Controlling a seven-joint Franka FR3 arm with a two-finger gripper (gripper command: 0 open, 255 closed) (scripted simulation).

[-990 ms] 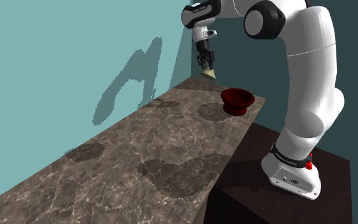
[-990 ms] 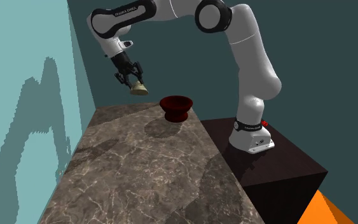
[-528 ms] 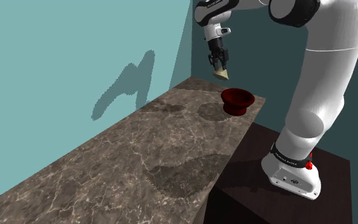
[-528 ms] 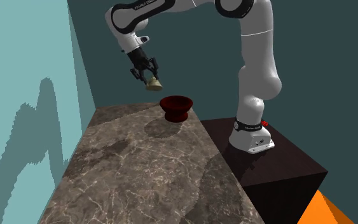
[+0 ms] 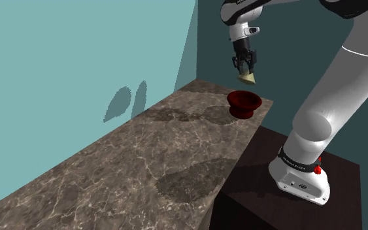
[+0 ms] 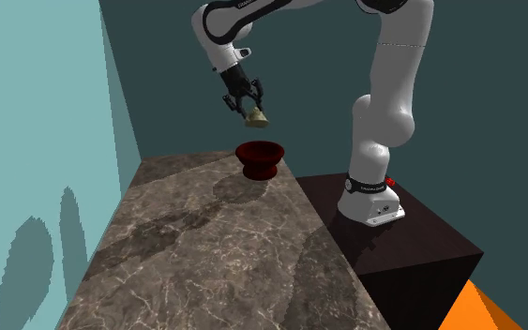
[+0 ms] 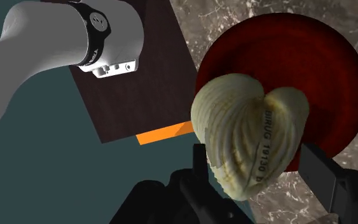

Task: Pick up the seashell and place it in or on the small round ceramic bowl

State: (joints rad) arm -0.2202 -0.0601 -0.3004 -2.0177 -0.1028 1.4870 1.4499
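Hanging in open air at the shoulder view's upper right, the pincer (image 5: 245, 69) clamps the seashell (image 5: 248, 79) above the bowl (image 5: 244, 103) at the counter (image 5: 143, 163) corner, having moved rightward.

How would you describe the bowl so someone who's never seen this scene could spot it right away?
Follow the long brown marbled counter to its far end, by the dark wall and next to the robot's dark stand. A small round bowl sits there near the edge. It is deep red and footed, unlike the pale ribbed seashell that the gripper holds above it.
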